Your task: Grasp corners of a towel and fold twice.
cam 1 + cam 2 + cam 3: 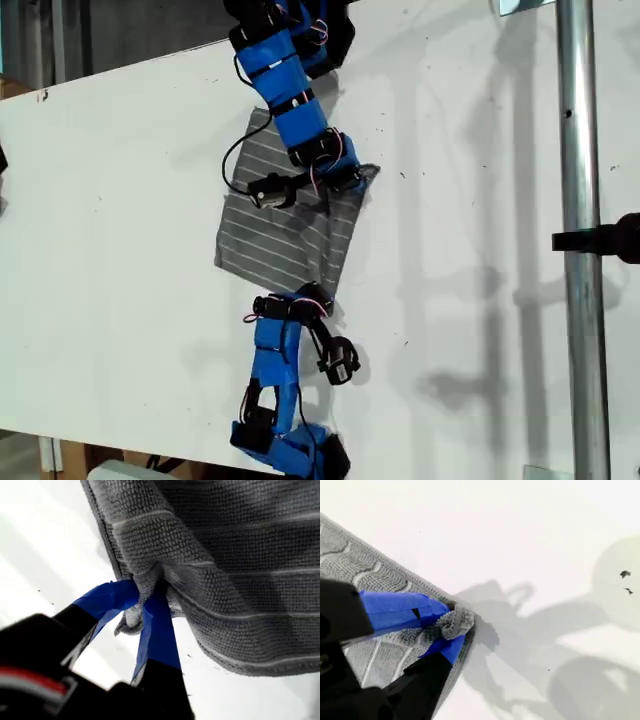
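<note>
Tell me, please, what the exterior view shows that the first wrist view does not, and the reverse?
Only the exterior view shows both blue arms, the whole table and a metal pole. Only the first wrist view shows my first gripper pinching a bunched corner between its blue fingers. Both show the grey striped towel.

My first gripper [145, 611] is pinching a bunched corner of the towel [225, 555] between its blue fingers [107, 600]. My second gripper [451, 630] is clamping another corner of the towel, its fingers [395, 611] squeezing the tip low over the surface.
</note>
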